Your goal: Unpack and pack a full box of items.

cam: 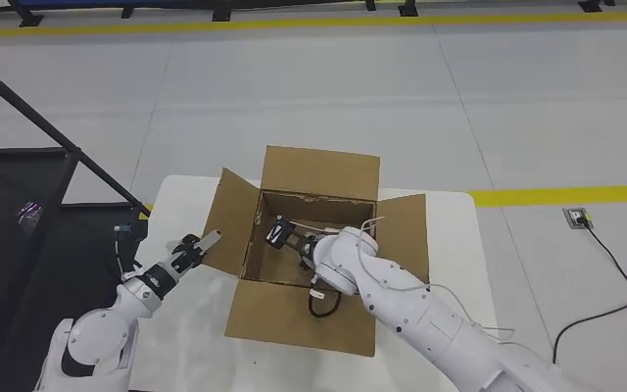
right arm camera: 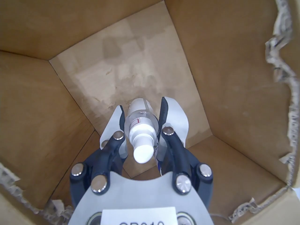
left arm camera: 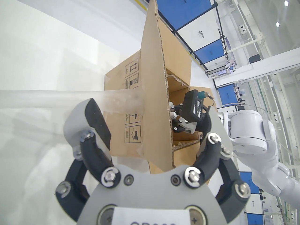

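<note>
An open cardboard box (cam: 323, 171) stands on the white table (cam: 451, 225) with its flaps spread. My right gripper (cam: 279, 233) is down inside the box. It is shut on a clear bottle (right arm camera: 140, 127) with a white cap, held above the bare box floor (right arm camera: 121, 54), pads (right arm camera: 164, 111) on either side. My left gripper (cam: 206, 242) is at the box's left flap (cam: 233, 220). It is open, with the flap's edge (left arm camera: 157, 108) standing between its spread fingers (left arm camera: 96, 118) and neither pad pressing on it. The right arm's wrist (left arm camera: 191, 108) shows inside the box.
A black frame with netting (cam: 39, 225) stands left of the table. A floor socket and cable (cam: 578, 218) lie to the right. Torn cardboard edges (right arm camera: 281, 47) line the box rim. Bare table lies on both sides of the box.
</note>
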